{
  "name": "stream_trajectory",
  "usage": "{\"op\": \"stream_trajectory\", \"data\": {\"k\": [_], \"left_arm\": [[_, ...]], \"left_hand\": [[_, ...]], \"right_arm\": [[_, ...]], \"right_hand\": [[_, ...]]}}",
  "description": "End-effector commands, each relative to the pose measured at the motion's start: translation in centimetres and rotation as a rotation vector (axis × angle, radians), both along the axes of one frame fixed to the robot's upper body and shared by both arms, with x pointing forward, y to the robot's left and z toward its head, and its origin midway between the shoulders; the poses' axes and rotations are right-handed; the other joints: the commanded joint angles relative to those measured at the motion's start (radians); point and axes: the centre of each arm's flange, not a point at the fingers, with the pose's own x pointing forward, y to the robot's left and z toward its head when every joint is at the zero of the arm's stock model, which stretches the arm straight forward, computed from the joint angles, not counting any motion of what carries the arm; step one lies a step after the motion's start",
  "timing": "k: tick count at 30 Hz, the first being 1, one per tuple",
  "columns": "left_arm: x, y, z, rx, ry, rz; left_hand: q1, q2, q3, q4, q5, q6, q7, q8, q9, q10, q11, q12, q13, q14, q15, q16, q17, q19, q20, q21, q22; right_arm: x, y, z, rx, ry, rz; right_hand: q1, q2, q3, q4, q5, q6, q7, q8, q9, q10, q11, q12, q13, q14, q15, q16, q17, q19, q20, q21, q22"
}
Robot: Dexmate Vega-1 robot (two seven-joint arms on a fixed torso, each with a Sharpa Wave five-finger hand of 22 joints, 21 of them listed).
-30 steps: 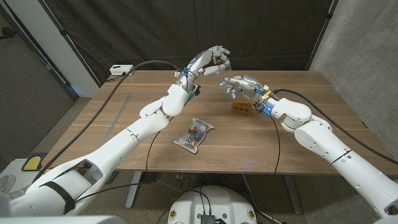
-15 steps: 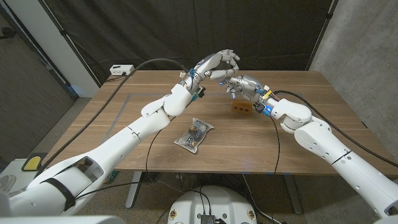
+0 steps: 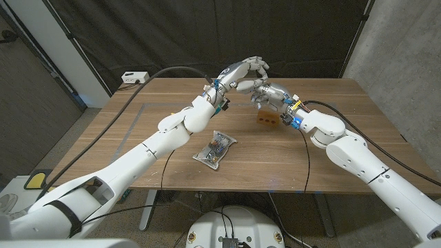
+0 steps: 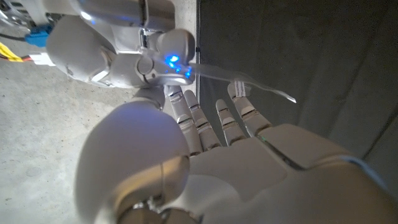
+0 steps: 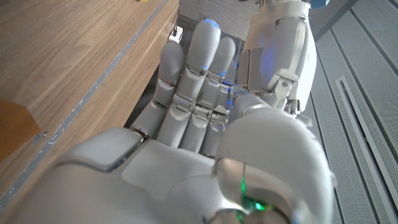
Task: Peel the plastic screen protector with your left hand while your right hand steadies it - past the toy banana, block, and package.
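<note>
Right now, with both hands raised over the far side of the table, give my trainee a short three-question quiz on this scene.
1. True or false: the clear plastic package lies on the wooden table, nearer the robot than the orange wooden block.
2. Which hand meets the right hand above the table: A) left hand B) a person's hand?
3. Fill in: the thin clear film strip sticks out past the left hand's ____.

Key: 1 true; 2 A; 3 fingers.

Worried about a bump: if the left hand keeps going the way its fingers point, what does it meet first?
Most likely the right hand, whose fingers already meet the left hand above the table; depth is unclear.
</note>
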Motion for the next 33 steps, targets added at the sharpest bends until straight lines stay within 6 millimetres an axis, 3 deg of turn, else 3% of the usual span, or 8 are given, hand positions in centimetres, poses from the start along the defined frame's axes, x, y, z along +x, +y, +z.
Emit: {"op": "stream_trajectory", "data": {"k": [1,14,25,27,29,30,31,33], "left_arm": [[0.0,1.7,-0.3,-0.326,0.033,-0.121],[-0.9,0.8,-0.2,-0.062,0.048,-0.094],[-0.1,1.5,-1.0,-0.31,0.075,-0.13],[0.3,1.8,-1.2,-0.38,0.106,-0.148],[0.7,2.1,-1.3,-0.435,0.127,-0.15],[0.9,2.3,-1.3,-0.457,0.141,-0.15],[1.0,2.4,-1.3,-0.461,0.156,-0.14],[1.4,2.6,-1.2,-0.467,0.192,-0.131]], "left_hand": [[0.003,0.018,-0.008,0.004,0.008,-0.005,-0.003,0.212,0.311,-0.009,0.0,0.002,0.008,0.006,-0.096,0.004,0.005,0.006,0.001,0.008,0.003],[0.005,0.003,-0.032,0.006,0.027,0.038,-0.014,0.225,0.306,-0.097,0.01,-0.034,0.019,-0.087,-0.049,-0.028,0.012,-0.045,0.0,0.002,0.002],[0.013,0.012,-0.039,0.008,0.034,0.004,-0.035,0.199,0.289,-0.055,0.011,-0.016,0.025,-0.056,-0.064,-0.008,0.017,-0.037,-0.001,0.015,0.004],[-0.011,-0.01,-0.065,0.02,-0.003,0.003,-0.051,0.166,0.234,-0.103,0.014,-0.037,0.025,-0.054,-0.068,-0.008,0.022,-0.038,-0.005,0.023,0.003],[-0.066,-0.086,-0.127,0.035,-0.061,-0.133,-0.084,0.065,0.155,-0.167,0.038,-0.076,0.003,-0.077,-0.043,-0.017,0.027,-0.052,-0.003,0.029,0.001],[-0.077,-0.093,-0.136,0.039,-0.067,-0.152,-0.09,0.049,0.144,-0.178,0.044,-0.082,-0.001,-0.08,-0.04,-0.017,0.027,-0.059,0.003,0.027,0.001],[-0.106,-0.123,-0.169,0.05,-0.086,-0.254,-0.072,-0.029,0.09,-0.208,0.062,-0.101,-0.018,-0.102,-0.029,-0.024,0.026,-0.085,0.012,0.024,-0.001],[-0.125,-0.152,-0.196,0.053,-0.094,-0.325,-0.053,-0.081,0.057,-0.253,0.096,-0.12,-0.029,-0.141,0.001,-0.035,0.022,-0.109,0.026,0.019,-0.001]], "right_arm": [[0.0,-0.2,-0.5,0.018,-0.017,-0.024],[-0.4,-0.4,-0.5,0.062,-0.054,-0.099],[-1.1,0.0,-0.4,-0.032,-0.177,-0.282],[-1.2,-0.1,-0.5,-0.042,-0.197,-0.31],[-1.3,-0.1,-0.6,-0.056,-0.215,-0.335],[-1.3,-0.1,-0.7,-0.062,-0.224,-0.348],[-1.4,-0.1,-0.7,-0.069,-0.233,-0.356],[-1.5,0.0,-0.8,-0.076,-0.252,-0.366]], "right_hand": [[0.003,0.003,0.061,-0.067,0.004,0.043,0.035,-0.002,0.006,0.05,-0.009,0.008,0.007,-0.008,-0.036,0.005,0.003,0.004,-0.115,0.001,-0.001],[0.002,0.003,0.063,-0.068,0.007,0.045,0.033,-0.008,0.01,0.048,-0.009,0.009,0.007,-0.008,-0.035,0.007,0.006,0.004,-0.115,0.01,0.0],[-0.003,0.004,0.061,-0.064,0.006,0.042,0.03,-0.012,0.012,0.043,-0.007,0.009,0.01,-0.013,-0.034,0.007,0.01,-0.004,-0.115,0.005,-0.013],[-0.003,0.003,0.061,-0.064,0.006,0.043,0.03,-0.012,0.013,0.044,-0.009,0.008,0.009,-0.014,-0.035,0.007,0.01,-0.004,-0.115,0.006,-0.013],[-0.005,0.003,0.06,-0.063,0.005,0.043,0.03,-0.013,0.013,0.042,-0.008,0.009,0.011,-0.017,-0.033,0.006,0.011,-0.007,-0.115,0.004,-0.017],[-0.006,0.004,0.059,-0.062,0.005,0.042,0.029,-0.013,0.013,0.04,-0.01,0.009,0.013,-0.018,-0.033,0.006,0.01,-0.007,-0.115,0.004,-0.018],[-0.007,0.004,0.058,-0.061,0.005,0.042,0.029,-0.013,0.014,0.042,-0.008,0.008,0.011,-0.018,-0.033,0.005,0.009,-0.008,-0.115,0.003,-0.019],[-0.008,0.003,0.058,-0.061,0.004,0.042,0.028,-0.014,0.015,0.042,-0.009,0.009,0.013,-0.021,-0.033,0.006,0.012,-0.011,-0.115,0.0,-0.024]]}}
